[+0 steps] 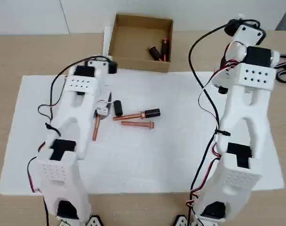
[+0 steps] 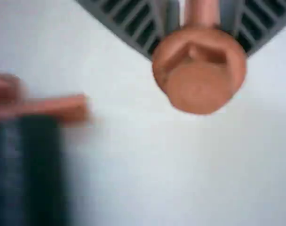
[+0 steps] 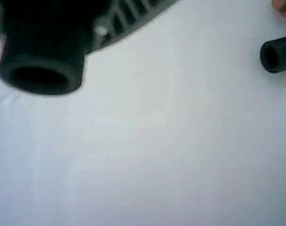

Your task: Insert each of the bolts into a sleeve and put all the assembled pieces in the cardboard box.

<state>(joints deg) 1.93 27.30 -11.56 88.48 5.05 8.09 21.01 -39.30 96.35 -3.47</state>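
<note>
- Found left arm point(image 1: 72, 113) over the left part of the white sheet point(image 1: 180, 160), jaws clenched on a copper bolt point(image 2: 199, 75). In the left wrist view, head of the held bolt toward the camera, between the ribbed grey fingers point(image 2: 129, 19).
- In the high view, shaft of the held bolt slanting from the jaws toward the near edge of the sheet. Cannot tell whether touching the sheet.
- Noted a loose black sleeve point(image 1: 118, 108) on the sheet, just beside the left jaws, on the side toward the middle.
- Near the middle of the sheet: second bolt point(image 1: 129, 116) lying in line with another sleeve point(image 1: 152, 113), touching end to end. Cannot tell whether inserted.
- Third bolt point(image 1: 138, 124) lying bare just beside that pair, roughly parallel, on the near side.
- Found right arm point(image 1: 249, 94) by the right edge of the sheet, jaws grasping a held sleeve point(image 3: 39, 63), open end toward the wrist camera.
- Also in the right wrist view: a farther sleeve point(image 3: 277, 54) lying on the sheet, well apart. Cannot tell which one.
- Cardboard box point(image 1: 119, 44) on the table point(image 1: 20, 52) at the far edge of the sheet, with two assembled pieces point(image 1: 159, 51) inside, toward its right side.
</note>
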